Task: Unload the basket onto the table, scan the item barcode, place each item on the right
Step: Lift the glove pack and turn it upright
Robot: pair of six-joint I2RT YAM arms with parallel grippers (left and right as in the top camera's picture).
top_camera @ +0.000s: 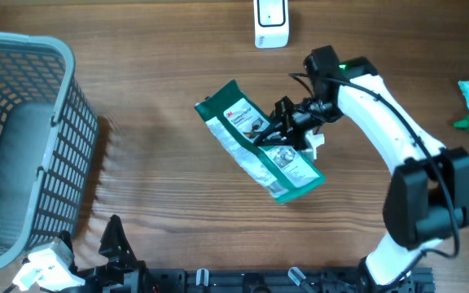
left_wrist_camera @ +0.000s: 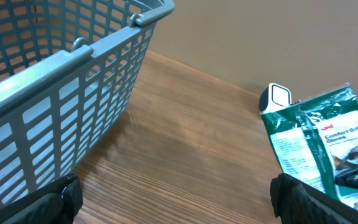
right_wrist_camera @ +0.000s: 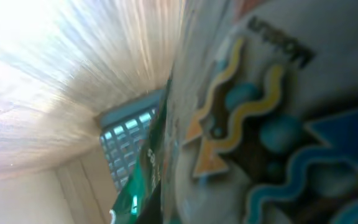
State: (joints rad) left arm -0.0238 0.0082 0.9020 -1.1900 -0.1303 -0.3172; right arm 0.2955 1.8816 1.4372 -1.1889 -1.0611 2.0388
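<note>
Table (top_camera: 177, 203): matt wood grain; basket (top_camera: 23, 122): grey plastic lattice; glove packet (top_camera: 259, 150): glossy printed film; scanner (top_camera: 271, 23): smooth white plastic.

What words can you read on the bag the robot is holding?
"3M": on the green and white plastic packet, overhead view.
"Comfort Grip Gloves": same packet, left wrist view, slightly soft.
Packet's small print: too small to read.
Dark word on the colourful printed surface, right wrist view: blurred, looks like "Moisture".
</note>
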